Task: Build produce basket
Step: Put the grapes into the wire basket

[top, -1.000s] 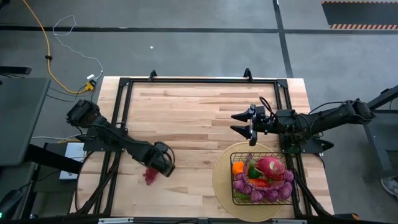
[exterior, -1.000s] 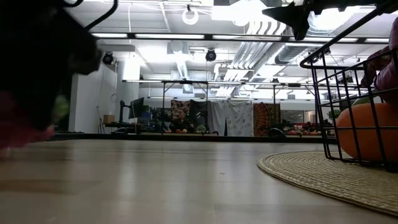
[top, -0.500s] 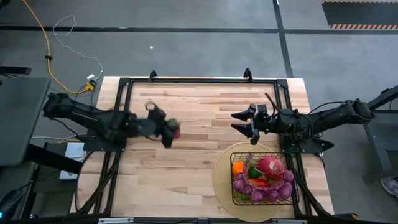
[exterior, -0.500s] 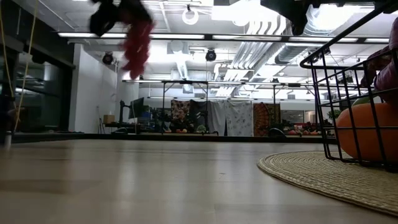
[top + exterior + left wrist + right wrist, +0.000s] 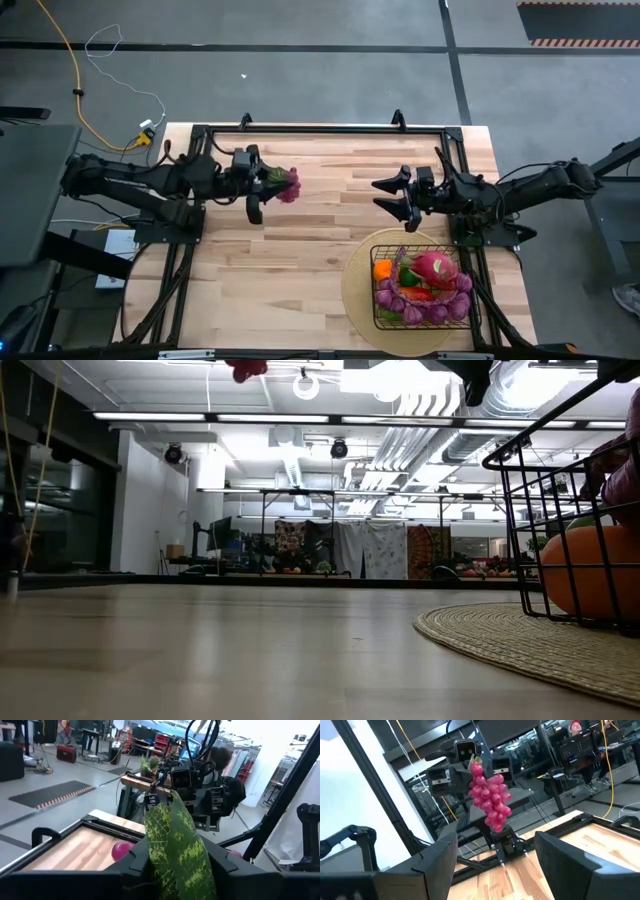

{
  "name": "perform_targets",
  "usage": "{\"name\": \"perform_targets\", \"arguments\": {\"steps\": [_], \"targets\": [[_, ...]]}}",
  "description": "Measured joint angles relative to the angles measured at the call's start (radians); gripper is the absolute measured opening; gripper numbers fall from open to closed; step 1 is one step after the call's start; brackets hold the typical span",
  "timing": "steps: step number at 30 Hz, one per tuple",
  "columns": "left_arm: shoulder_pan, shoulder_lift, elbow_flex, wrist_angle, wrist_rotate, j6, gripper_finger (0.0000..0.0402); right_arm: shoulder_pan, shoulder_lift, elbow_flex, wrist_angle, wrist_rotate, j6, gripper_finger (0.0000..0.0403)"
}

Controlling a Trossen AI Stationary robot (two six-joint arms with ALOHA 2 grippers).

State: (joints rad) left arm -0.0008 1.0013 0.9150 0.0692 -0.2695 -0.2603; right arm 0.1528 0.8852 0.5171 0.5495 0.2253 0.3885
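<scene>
My left gripper [image 5: 268, 186] hovers over the table's left half, shut on a pink-red grape bunch [image 5: 289, 186] with a green leaf [image 5: 176, 840]. In the right wrist view the bunch [image 5: 491, 800] hangs high in the air. Only its lowest grapes [image 5: 245, 368] show in the low view. My right gripper [image 5: 390, 198] is open, above the table just beyond the black wire basket [image 5: 470, 300]. The basket stands on a round woven mat [image 5: 355, 290]. It holds an orange [image 5: 383, 269], a pink dragon fruit [image 5: 435, 268], a string of purple bulbs [image 5: 420, 310] and green and red pieces. My left gripper pinches the bunch's top end, at the green leaf [image 5: 170, 820], between its two fingers. The fingers lie about level and point toward the table's right. The bunch hangs below the fingers by its stem end [image 5: 476, 766], lifted clear of the table.
Black rails [image 5: 320, 130] frame the table's far, left and right sides. The mat [image 5: 520, 640] and basket [image 5: 560, 510] fill the near right corner. Bare wood [image 5: 290, 270] lies across the middle and near left.
My left gripper has risen from the table's near left, where it was low over the grape bunch, and swung toward the far edge and a little right, carrying the bunch up. The bunch now hangs clear, high above the wood. The right arm has kept about still.
</scene>
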Motion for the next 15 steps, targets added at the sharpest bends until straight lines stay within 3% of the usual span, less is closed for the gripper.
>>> {"name": "perform_targets", "arguments": {"steps": [5,15], "targets": [[0.002,0.021,0.0,0.009,0.031,0.001,0.0097,0.0,0.034,0.064,-0.097,0.006,-0.018,0.0255],[0.002,0.135,-0.001,0.114,0.083,0.002,0.0097,0.0,0.287,0.345,-0.333,-0.039,-0.105,0.0255]]}}
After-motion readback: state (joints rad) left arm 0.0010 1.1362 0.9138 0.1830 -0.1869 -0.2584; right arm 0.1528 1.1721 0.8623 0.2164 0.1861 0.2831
